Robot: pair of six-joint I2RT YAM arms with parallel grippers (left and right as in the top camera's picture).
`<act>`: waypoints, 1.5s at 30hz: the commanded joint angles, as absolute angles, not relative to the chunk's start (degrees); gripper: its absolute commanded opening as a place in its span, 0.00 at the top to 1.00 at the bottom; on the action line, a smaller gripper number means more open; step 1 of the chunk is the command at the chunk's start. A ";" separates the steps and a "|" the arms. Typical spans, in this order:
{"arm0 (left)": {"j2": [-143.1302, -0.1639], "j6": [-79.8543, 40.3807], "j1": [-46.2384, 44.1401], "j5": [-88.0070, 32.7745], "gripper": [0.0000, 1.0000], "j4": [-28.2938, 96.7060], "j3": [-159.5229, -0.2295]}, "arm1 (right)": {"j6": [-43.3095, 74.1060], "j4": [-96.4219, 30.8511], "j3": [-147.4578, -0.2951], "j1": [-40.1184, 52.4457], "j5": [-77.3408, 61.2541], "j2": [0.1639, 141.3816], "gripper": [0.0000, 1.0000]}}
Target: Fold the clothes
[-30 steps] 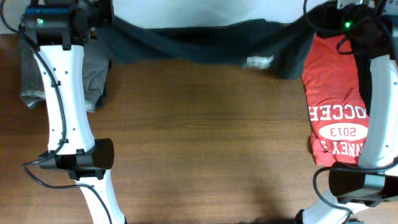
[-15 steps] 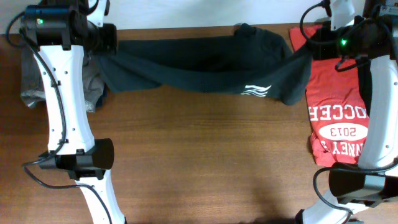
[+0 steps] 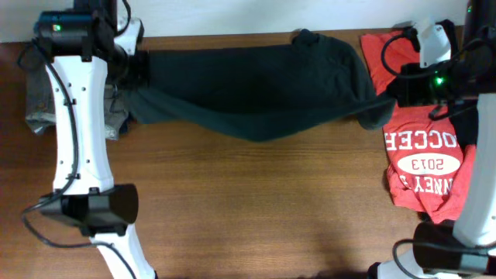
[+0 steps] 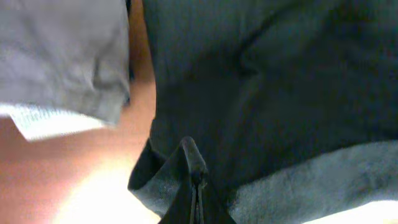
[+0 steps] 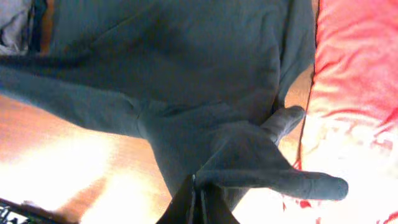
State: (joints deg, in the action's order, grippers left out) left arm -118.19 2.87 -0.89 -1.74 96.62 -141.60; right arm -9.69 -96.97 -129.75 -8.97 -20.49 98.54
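Observation:
A black T-shirt (image 3: pixel 256 89) hangs stretched across the far part of the table between my two grippers, sagging in the middle. No white letters show on it. My left gripper (image 3: pixel 139 71) is shut on its left edge; the left wrist view shows the jaws (image 4: pixel 198 186) pinched on black cloth (image 4: pixel 261 87). My right gripper (image 3: pixel 390 97) is shut on its right edge; the right wrist view shows the jaws (image 5: pixel 198 190) closed on the cloth (image 5: pixel 186 74). A red T-shirt with white print (image 3: pixel 422 155) lies at the right, also in the right wrist view (image 5: pixel 357 74).
A folded grey-brown garment (image 3: pixel 35 101) lies at the far left behind my left arm; it also shows in the left wrist view (image 4: pixel 62 56). The brown wooden table (image 3: pixel 256 209) spreads in front. A white wall edge runs along the back.
Both grippers have drawn the black T-shirt toward the front. It now hangs lower, and the small white logo seen before is hidden.

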 commanded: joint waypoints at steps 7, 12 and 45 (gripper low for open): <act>-107.70 1.91 -0.21 -0.21 0.99 96.71 -124.68 | -0.91 -97.34 -115.22 -9.04 -11.46 90.15 0.96; -107.70 1.96 -0.49 -1.06 0.99 96.71 -119.33 | -0.43 -97.32 -104.05 -9.08 -9.17 85.82 0.96; -98.63 -5.82 -0.30 1.50 0.99 88.99 -94.63 | 1.61 -95.24 -83.81 -21.37 -7.51 74.46 0.96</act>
